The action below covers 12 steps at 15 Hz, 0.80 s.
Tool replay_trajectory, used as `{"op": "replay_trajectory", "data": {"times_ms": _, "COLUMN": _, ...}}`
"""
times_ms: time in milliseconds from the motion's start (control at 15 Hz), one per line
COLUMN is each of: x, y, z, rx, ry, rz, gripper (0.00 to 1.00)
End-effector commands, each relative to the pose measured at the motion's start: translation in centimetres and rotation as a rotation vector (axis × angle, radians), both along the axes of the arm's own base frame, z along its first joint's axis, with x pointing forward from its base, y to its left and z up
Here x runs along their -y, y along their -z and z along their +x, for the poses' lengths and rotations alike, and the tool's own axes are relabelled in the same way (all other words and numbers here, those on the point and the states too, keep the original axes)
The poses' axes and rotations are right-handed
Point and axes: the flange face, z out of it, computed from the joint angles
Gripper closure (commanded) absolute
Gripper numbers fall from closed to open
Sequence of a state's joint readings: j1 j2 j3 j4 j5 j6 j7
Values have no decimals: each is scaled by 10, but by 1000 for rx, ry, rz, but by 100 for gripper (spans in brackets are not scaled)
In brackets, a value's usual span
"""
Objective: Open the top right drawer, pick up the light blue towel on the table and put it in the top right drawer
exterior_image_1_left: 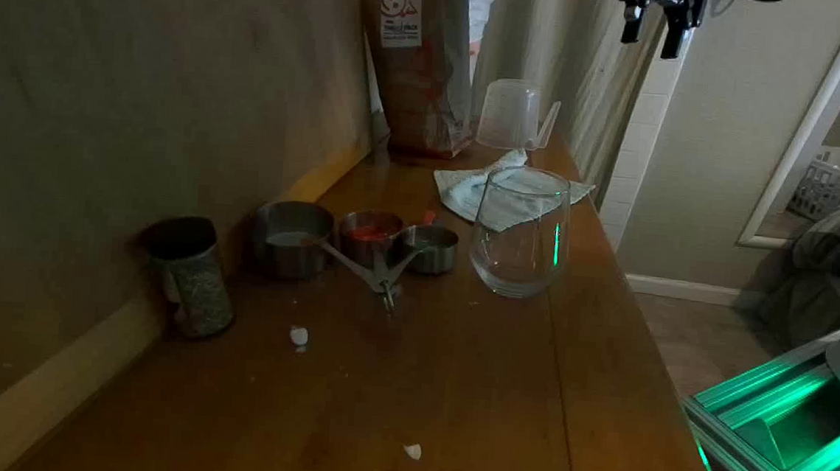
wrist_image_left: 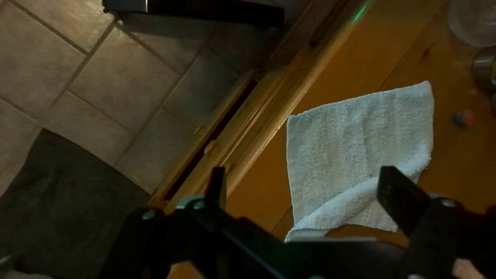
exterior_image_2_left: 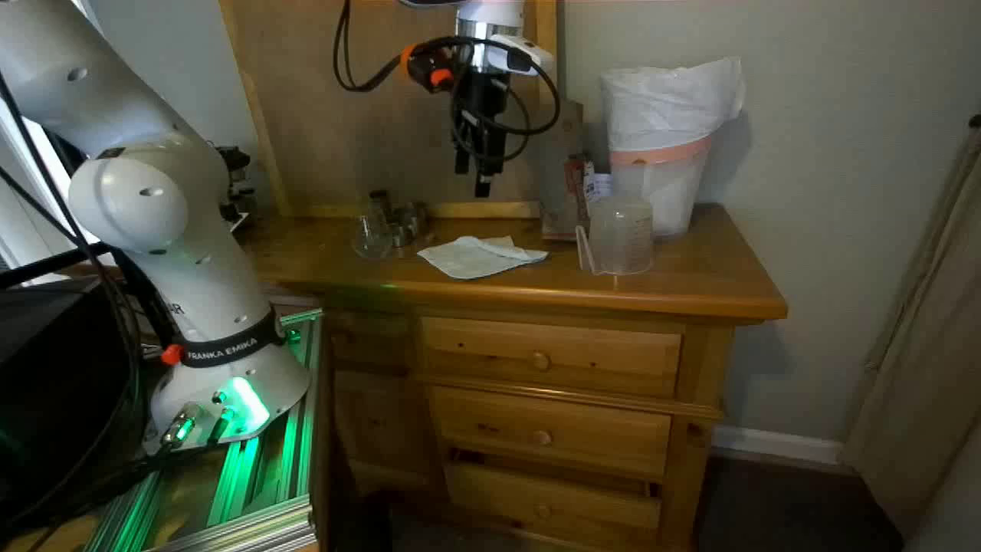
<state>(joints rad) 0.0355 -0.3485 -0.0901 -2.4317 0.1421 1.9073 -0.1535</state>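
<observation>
The setting is presenting as a home: a wooden surface (exterior_image_2_left: pixel 693 280) is topping knobbed drawers (exterior_image_2_left: pixel 483 354) and carrying measuring cups (exterior_image_1_left: pixel 289 250); in an exterior view, a curtain (exterior_image_2_left: pixel 923 368) is hanging at right.

All views are rather dim. Green light (exterior_image_2_left: pixel 249 408) glows from the robot base (exterior_image_2_left: pixel 282 395) (the glass (exterior_image_1_left: pixel 515 253) catches a streak (exterior_image_1_left: pixel 556 245)).

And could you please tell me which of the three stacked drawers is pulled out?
The bottom drawer: its front sticks out, leaving a dark gap behind it, while the top drawer and middle drawer look shut.
</observation>
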Motion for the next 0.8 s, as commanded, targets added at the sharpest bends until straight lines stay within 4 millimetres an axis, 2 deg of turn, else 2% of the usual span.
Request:
{"op": "replay_trajectory", "data": {"times_ms": 0, "x": 0, "y": 0, "z": 0, "rx": -1, "ry": 0, "rz": 0, "gripper": 0}}
{"op": "replay_trajectory", "data": {"times_ms": 400, "x": 0, "y": 0, "z": 0, "rx": 0, "ry": 0, "rz": 0, "gripper": 0}}
{"op": "replay_trajectory", "data": {"times_ms": 533, "x": 31, "y": 1, "z": -3, "rx": 11, "ry": 67, "rz": 35, "gripper": 0}}
{"op": "replay_trajectory", "data": {"times_ms": 733, "x": 82, "y": 10, "z": -21, "rx": -5, "ry": 180, "rz": 123, "gripper": 0}}
